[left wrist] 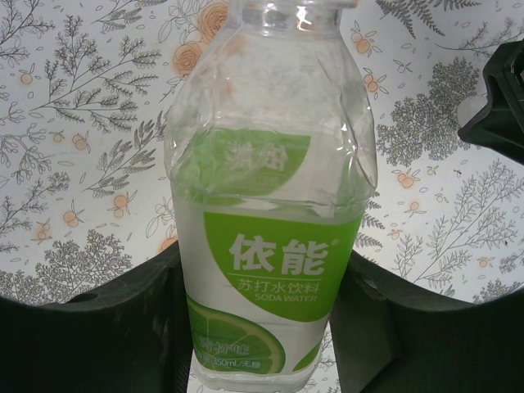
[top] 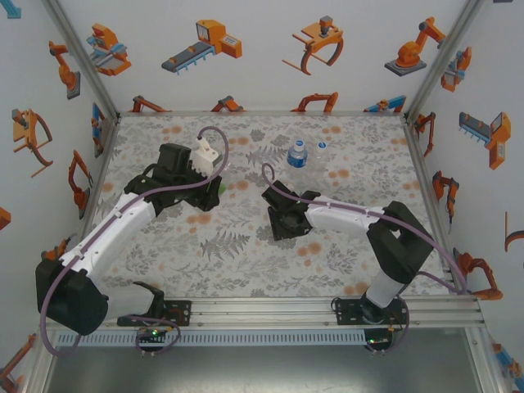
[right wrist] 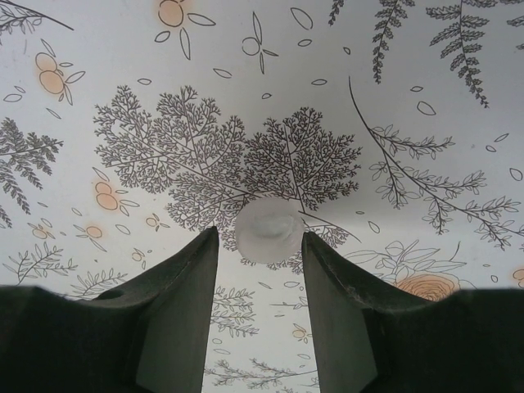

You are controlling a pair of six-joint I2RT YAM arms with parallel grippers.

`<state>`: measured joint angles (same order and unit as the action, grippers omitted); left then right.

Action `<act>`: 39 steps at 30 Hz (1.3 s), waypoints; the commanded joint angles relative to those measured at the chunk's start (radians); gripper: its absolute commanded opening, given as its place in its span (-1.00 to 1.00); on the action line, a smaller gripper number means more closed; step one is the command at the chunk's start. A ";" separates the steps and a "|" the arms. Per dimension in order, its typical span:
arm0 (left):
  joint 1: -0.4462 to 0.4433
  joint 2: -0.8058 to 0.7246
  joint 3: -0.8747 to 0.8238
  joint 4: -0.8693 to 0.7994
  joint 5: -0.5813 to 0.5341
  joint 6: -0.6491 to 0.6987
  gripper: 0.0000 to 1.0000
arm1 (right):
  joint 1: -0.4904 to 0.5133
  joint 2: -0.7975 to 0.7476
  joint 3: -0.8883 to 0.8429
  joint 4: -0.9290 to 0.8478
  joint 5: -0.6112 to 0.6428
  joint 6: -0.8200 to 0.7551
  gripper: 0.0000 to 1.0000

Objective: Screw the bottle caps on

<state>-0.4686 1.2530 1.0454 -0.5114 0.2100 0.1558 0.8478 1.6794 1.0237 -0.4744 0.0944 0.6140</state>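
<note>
The green-label bottle (left wrist: pixel 270 205) is clear and stands between the dark fingers of my left gripper (left wrist: pixel 262 270), which is shut on its labelled lower body. Its neck runs out of the top of the left wrist view. From above, that gripper (top: pixel 206 184) hangs over the table's left middle, with a sliver of the green label (top: pixel 223 187) showing beside it. A whitish bottle cap (right wrist: pixel 268 229) lies on the table between the tips of my right gripper (right wrist: pixel 260 239), whose jaws stand apart, the left tip clear of the cap. My right gripper (top: pixel 281 221) is at the table's centre.
The blue-label bottle (top: pixel 298 153) stands upright at the back middle of the floral table (top: pixel 246 262). A second, clear bottle with a cap (top: pixel 322 145) on it stands just to its right. White walls with orange robot pictures close off three sides. My right gripper's dark body (left wrist: pixel 499 102) shows at the left wrist view's right edge.
</note>
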 commanded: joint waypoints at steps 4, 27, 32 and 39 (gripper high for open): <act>0.005 0.005 0.022 0.002 0.026 0.014 -0.93 | 0.002 0.027 -0.010 0.015 -0.013 0.020 -0.11; 0.006 0.010 0.021 -0.002 0.025 0.017 -0.94 | -0.182 -0.117 -0.316 0.374 -0.257 0.218 -0.34; 0.006 0.011 0.021 -0.004 0.022 0.016 -0.94 | -0.213 -0.200 -0.340 0.305 -0.192 0.233 -0.17; 0.007 0.015 0.022 -0.007 0.017 0.016 -0.94 | -0.177 -0.176 -0.218 0.155 -0.087 0.180 -0.09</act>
<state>-0.4686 1.2594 1.0454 -0.5117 0.2100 0.1558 0.6502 1.4895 0.7372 -0.2146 -0.0769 0.8204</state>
